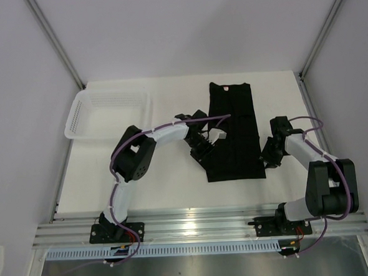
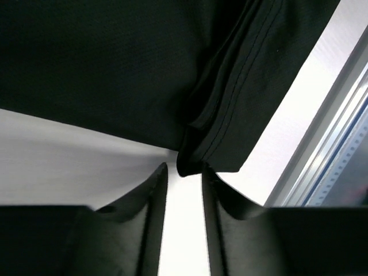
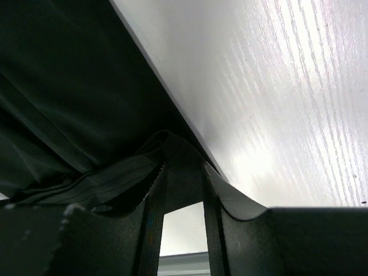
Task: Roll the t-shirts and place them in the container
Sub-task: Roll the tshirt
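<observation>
One black t-shirt (image 1: 237, 131) lies folded into a long strip on the white table, with its pale neck label (image 1: 226, 87) at the far end. My left gripper (image 1: 203, 150) is at the strip's near left edge. In the left wrist view its jaws stand slightly apart, with the stitched hem corner (image 2: 215, 146) at the fingertips (image 2: 160, 175) and a sliver of table showing beside it. My right gripper (image 1: 271, 151) is at the near right edge. In the right wrist view it (image 3: 183, 172) is still slightly open at a fold of the t-shirt hem (image 3: 115, 178).
A white mesh basket (image 1: 107, 114) stands at the back left of the table (image 1: 174, 188). The aluminium rail (image 1: 195, 225) runs along the near edge and also shows in the left wrist view (image 2: 328, 155). Grey walls enclose the sides.
</observation>
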